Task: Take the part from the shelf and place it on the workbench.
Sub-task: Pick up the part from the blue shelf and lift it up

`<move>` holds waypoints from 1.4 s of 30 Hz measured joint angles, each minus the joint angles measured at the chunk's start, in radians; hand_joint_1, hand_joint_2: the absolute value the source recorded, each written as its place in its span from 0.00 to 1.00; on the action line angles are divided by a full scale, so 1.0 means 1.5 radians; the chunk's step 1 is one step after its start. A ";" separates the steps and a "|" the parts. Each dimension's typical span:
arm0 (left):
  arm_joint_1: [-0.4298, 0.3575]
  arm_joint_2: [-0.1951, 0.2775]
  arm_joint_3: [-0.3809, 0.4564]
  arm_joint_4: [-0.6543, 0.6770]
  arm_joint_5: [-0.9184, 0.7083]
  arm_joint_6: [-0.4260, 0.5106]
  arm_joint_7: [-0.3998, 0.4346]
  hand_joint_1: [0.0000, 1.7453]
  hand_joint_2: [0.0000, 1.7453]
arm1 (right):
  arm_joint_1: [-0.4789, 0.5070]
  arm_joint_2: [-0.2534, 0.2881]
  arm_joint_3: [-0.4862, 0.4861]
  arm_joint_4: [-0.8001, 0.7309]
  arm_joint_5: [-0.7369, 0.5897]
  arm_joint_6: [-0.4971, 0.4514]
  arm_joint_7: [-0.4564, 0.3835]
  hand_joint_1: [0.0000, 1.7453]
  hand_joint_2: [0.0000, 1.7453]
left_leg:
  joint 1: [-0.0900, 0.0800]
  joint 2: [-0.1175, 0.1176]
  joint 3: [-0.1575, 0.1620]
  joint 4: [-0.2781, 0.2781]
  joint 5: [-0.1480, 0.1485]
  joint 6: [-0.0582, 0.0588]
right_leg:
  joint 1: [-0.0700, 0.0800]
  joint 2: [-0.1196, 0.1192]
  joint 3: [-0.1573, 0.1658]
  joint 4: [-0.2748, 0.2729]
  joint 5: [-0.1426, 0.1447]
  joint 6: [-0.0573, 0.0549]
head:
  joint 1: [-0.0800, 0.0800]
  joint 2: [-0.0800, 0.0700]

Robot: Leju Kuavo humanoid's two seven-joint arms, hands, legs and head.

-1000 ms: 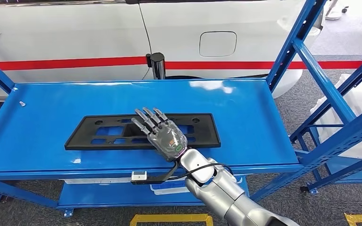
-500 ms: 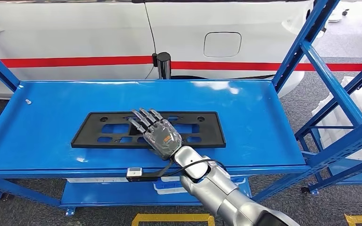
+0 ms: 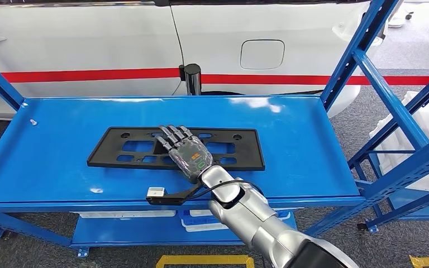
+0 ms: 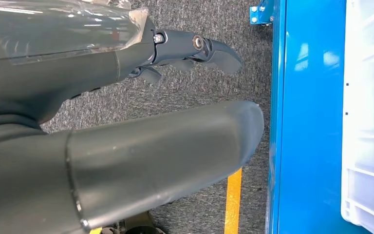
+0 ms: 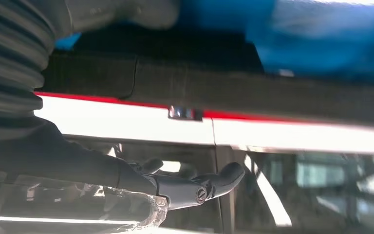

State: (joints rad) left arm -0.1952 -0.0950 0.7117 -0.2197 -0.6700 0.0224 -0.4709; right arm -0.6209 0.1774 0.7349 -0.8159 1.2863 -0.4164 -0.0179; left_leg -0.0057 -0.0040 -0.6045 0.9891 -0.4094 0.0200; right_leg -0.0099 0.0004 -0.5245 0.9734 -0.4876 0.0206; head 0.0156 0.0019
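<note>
Since a second ago, the right hand [image 3: 189, 153] has crept forward over the part [image 3: 176, 148], fingers [image 3: 170, 134] extended close together on it. Lying mid-shelf [image 3: 56, 162], the flat part could slide toward twelve o'clock under pressing fingers.

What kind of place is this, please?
Probably a car workshop or factory floor: a white car beyond a red barrier belt stands behind blue metal shelving, a black plastic part lies on it, and yellow floor marking shows below.
</note>
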 joint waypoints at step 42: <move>0.014 0.001 0.004 0.000 0.059 0.024 -0.030 0.00 1.00 | 0.029 -0.043 -0.094 -0.342 -0.475 0.027 -0.227 1.00 1.00 | 0.000 0.000 -0.001 0.000 0.000 0.000 | 0.000 0.000 0.004 0.000 0.000 0.000 | 0.000 0.000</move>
State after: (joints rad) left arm -0.1740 -0.0939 0.7182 -0.2197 -0.5819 0.0588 -0.5162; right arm -0.5770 0.1129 0.5936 -1.3284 0.5744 -0.3764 -0.3577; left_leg -0.0060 -0.0039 -0.6066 0.9893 -0.4100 0.0200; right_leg -0.0099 0.0009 -0.5181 0.9739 -0.4873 0.0207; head 0.0156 0.0019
